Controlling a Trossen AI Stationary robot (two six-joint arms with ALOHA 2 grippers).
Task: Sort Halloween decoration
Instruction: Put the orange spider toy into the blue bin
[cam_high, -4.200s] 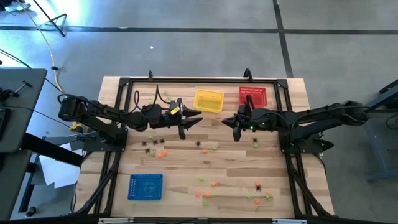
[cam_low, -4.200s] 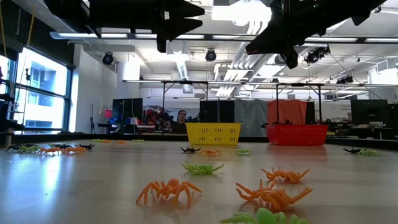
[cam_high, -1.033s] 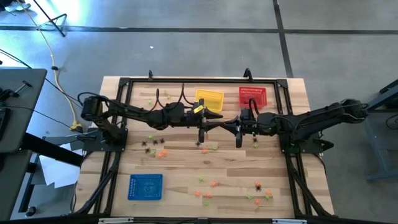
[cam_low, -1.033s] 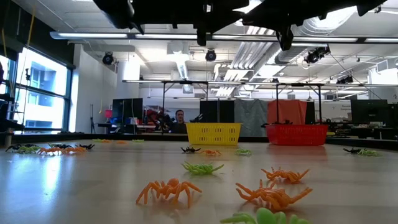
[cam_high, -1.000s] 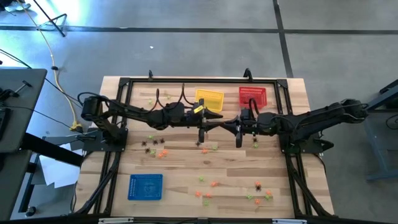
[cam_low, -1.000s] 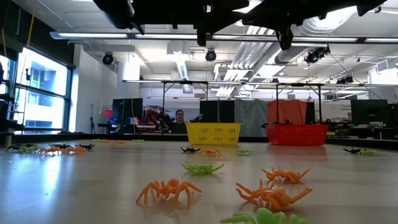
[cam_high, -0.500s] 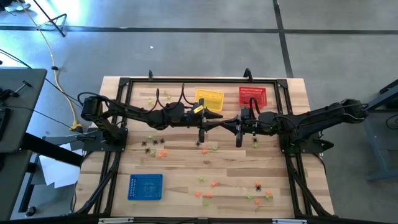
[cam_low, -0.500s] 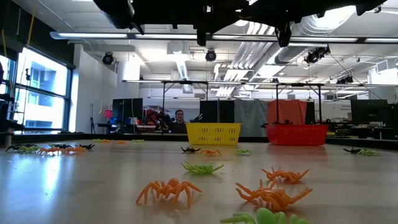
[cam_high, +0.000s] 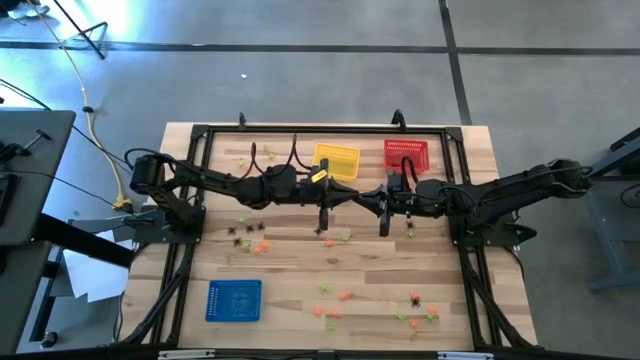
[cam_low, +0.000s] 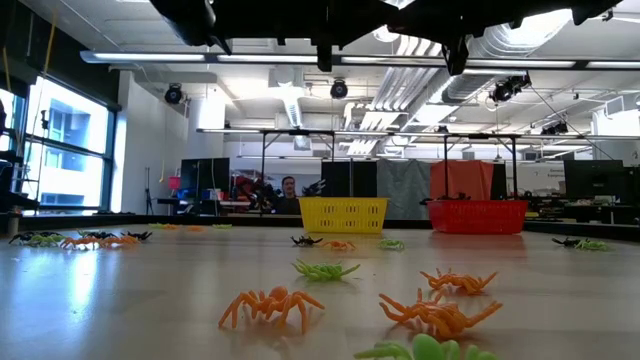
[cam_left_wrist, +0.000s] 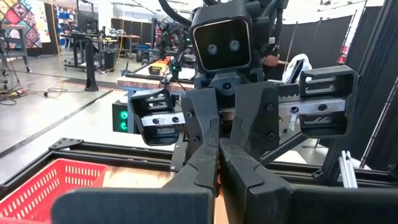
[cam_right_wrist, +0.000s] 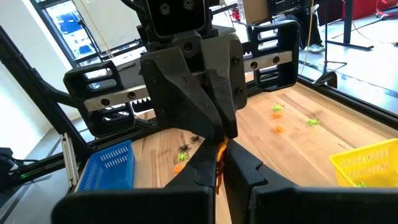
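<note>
A wooden table (cam_high: 300, 270) is framed by black rails. Spider trinkets (cam_high: 330, 300) are scattered across it, below the yellow basket (cam_high: 335, 161). The left claw (cam_high: 323, 222) is clenched. An orange spider (cam_right_wrist: 218, 163) is pinched in the right claw (cam_high: 383, 226) beside it.

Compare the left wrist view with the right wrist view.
Only the left wrist view: the red basket. Only the right wrist view: the blue basket, the yellow basket and loose trinkets on the table. Both: the left gripper and right gripper shut, tip to tip, with an orange trinket at the tips.
</note>
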